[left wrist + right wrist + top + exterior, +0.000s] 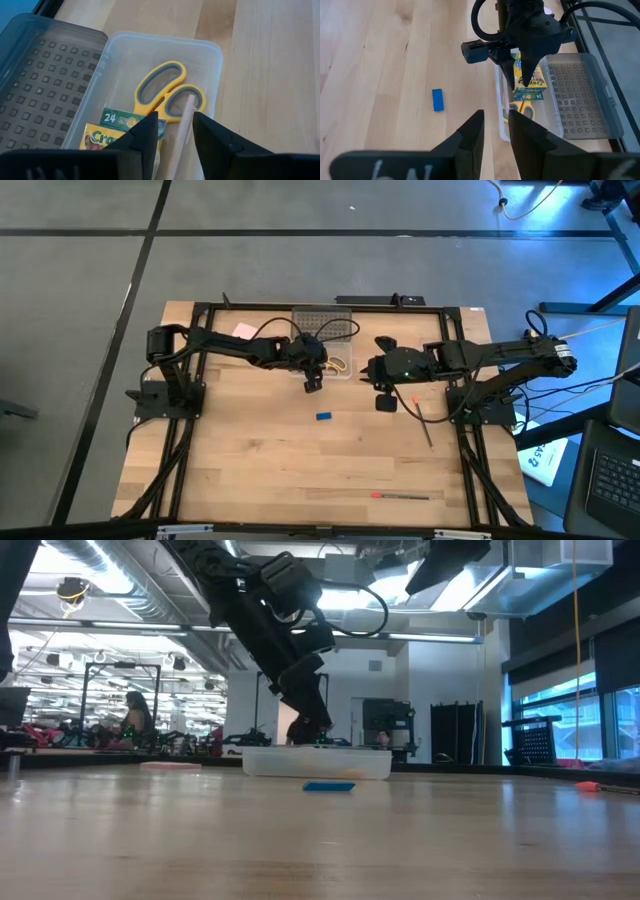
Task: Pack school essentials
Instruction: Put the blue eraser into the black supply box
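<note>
A light wooden table framed by dark rails carries two black robot arms that reach toward each other across its far half. The left arm's gripper hangs directly over an open clear plastic case, fingers slightly parted around a slim pale stick whose tip rests among the contents; whether the pads actually press it cannot be told. In the case lie yellow-handled scissors and, beside them, a green-and-yellow crayon box. The case's dotted grey lid is folded back flat on the table beside it. The right arm's gripper hovers above bare wood just short of the case, fingers a narrow gap apart with nothing between them. A pink square pad sits near the far edge, behind the left arm. A thin red pen lies along the near edge, a dark pencil slants below the right gripper, and a tiny blue block rests alone mid-table.
</note>
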### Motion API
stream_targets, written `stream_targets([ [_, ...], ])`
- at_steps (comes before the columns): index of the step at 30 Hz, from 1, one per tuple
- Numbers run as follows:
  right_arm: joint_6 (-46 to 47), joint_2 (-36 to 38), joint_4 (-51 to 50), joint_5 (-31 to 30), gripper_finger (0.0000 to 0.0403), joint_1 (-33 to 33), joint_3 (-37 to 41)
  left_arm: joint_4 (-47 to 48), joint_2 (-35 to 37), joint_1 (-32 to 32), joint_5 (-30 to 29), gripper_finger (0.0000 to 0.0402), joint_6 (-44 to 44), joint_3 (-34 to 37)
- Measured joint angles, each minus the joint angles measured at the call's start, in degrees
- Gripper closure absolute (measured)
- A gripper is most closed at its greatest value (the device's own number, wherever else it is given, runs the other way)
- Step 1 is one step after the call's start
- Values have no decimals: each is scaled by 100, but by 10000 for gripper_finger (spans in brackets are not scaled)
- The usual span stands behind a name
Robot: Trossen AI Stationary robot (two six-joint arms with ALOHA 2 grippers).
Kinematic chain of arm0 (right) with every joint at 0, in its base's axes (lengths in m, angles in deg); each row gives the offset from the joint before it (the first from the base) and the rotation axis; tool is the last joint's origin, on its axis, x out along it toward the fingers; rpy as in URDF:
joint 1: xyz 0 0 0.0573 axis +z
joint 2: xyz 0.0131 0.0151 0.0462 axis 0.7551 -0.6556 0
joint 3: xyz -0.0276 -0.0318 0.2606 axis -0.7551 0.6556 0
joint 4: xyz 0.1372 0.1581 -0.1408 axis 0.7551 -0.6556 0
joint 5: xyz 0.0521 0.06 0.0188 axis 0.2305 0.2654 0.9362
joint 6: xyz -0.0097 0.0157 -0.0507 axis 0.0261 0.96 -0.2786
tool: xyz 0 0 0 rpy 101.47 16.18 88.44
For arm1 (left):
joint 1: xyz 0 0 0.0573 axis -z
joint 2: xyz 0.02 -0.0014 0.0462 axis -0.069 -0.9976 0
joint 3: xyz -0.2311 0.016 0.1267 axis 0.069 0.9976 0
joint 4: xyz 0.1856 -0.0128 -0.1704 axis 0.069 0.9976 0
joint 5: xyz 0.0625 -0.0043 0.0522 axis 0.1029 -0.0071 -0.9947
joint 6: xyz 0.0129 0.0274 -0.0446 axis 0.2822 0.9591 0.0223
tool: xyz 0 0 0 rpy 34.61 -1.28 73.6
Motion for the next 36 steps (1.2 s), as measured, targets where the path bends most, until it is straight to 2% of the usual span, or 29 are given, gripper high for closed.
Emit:
stream_targets([
  [8, -227, 141, -233, 887, 311, 4, 4, 299, 279, 77, 42, 287, -442, -157],
  [16, 42, 319, -832, 951, 311, 216, 4, 1300, 919, 695, 174, 285, -627, -157],
  [20, 55, 197, -929, 952, 311, 431, 11, 1521, 989, 1144, 173, 285, -899, -155],
  [28, 53, 133, -811, 947, 311, 608, 11, 1012, 503, 1926, 17, 285, -1066, -157],
  [36, 66, 133, -805, 947, 311, 610, 9, 710, -75, 2105, -315, 285, -1419, -153],
])
